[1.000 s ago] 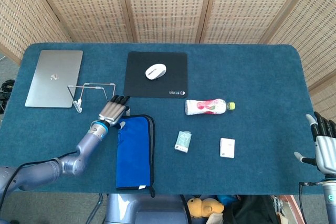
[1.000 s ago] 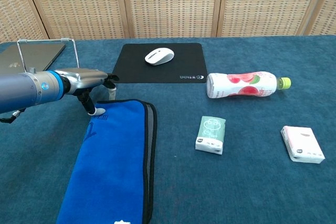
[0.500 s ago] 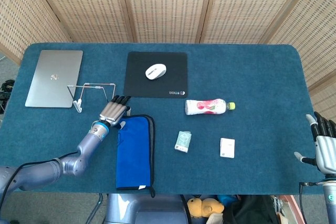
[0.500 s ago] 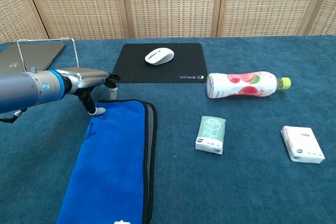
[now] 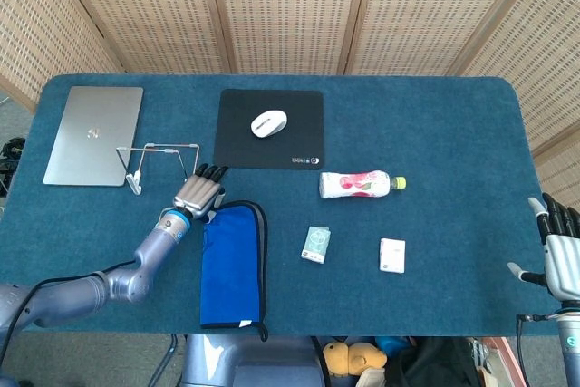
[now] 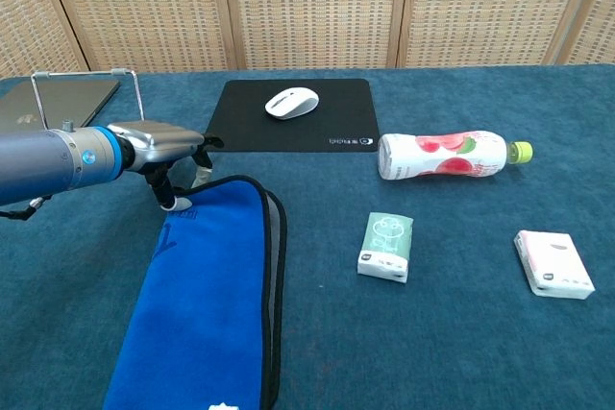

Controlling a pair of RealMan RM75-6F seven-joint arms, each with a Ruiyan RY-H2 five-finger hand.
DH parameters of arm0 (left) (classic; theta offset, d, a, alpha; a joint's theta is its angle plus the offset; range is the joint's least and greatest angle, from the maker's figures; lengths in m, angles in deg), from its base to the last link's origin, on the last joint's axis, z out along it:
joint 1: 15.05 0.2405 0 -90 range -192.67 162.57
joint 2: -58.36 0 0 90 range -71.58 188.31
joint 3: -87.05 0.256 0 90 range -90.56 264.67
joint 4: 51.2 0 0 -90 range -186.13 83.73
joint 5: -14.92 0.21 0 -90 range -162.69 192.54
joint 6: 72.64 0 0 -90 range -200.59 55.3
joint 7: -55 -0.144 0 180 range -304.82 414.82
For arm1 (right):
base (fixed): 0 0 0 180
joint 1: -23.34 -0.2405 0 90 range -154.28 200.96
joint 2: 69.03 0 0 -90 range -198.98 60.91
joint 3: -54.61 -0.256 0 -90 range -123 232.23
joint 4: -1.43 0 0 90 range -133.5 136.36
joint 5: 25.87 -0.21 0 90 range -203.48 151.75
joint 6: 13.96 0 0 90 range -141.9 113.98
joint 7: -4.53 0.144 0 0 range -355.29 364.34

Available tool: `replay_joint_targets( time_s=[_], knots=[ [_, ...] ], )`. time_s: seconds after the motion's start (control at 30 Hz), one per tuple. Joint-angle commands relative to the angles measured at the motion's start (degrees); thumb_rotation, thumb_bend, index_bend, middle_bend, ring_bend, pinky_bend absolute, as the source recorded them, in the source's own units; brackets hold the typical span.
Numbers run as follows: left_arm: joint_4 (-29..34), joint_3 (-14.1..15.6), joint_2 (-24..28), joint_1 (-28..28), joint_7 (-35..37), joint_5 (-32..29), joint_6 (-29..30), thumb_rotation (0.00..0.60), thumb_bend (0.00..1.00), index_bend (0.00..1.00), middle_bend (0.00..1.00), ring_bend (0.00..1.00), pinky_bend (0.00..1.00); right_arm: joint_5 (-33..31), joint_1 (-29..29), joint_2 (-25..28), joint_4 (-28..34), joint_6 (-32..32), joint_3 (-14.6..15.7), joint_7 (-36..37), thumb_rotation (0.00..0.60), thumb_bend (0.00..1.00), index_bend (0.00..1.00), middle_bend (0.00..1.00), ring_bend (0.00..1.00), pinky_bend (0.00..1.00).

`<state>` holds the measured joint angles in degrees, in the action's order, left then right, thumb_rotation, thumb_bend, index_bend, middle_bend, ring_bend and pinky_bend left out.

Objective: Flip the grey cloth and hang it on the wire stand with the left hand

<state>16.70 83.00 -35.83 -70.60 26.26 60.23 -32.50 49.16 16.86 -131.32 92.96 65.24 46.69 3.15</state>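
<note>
Pinching the cloth's [image 6: 216, 285] far corner with the left hand [image 6: 163, 151]; cloth stretching lengthwise nearward from the hand, stand [image 5: 154, 160] just beyond, right hand [image 5: 560, 256] spread, far off.

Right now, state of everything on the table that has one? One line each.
left hand: pinching the far edge of the cloth
right hand: off the table's edge, fingers apart, holding nothing
cloth: blue side up, lying flat except the pinched far edge
wire stand: upright, bare
laptop: closed
bottle: on its side, capped
mouse: on the mouse pad
</note>
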Motion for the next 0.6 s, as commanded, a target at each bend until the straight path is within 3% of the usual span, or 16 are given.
replay_joint_targets(
  time_s=[0.03, 0.2, 0.37, 0.6],
  knots=[
    [0.20, 0.06, 0.02, 0.01, -0.19, -0.12, 0.23, 0.600, 0.41, 0.70, 0.00, 0.00, 0.00, 0.08, 0.01, 0.02, 0.04, 0.03, 0.04, 0.02, 0.600, 0.00, 0.00, 0.00, 0.00, 0.00],
    [0.80, -0.19, 0.23, 0.20, 0.53, 0.60, 0.48, 0.600, 0.47, 0.72, 0.00, 0.00, 0.00, 0.10, 0.01, 0.09, 0.13, -0.02, 0.04, 0.16, 0.600, 0.00, 0.00, 0.00, 0.00, 0.00],
    [1.20, -0.49, 0.47, 0.48, 1.60, 2.03, 0.92, 0.600, 0.54, 0.81, 0.00, 0.00, 0.00, 0.17, 0.06, 0.13, 0.13, 0.07, 0.06, 0.26, 0.600, 0.00, 0.00, 0.00, 0.00, 0.00],
    [3.76, -1.28, 2.08, 0.81, 2.55, 4.28, 2.61, 0.600, 0.55, 0.87, 0.00, 0.00, 0.00, 0.27, 0.18, 0.36, 0.28, 0.27, 0.01, 0.70, 0.600, 0.00, 0.00, 0.00, 0.00, 0.00]
  ],
)
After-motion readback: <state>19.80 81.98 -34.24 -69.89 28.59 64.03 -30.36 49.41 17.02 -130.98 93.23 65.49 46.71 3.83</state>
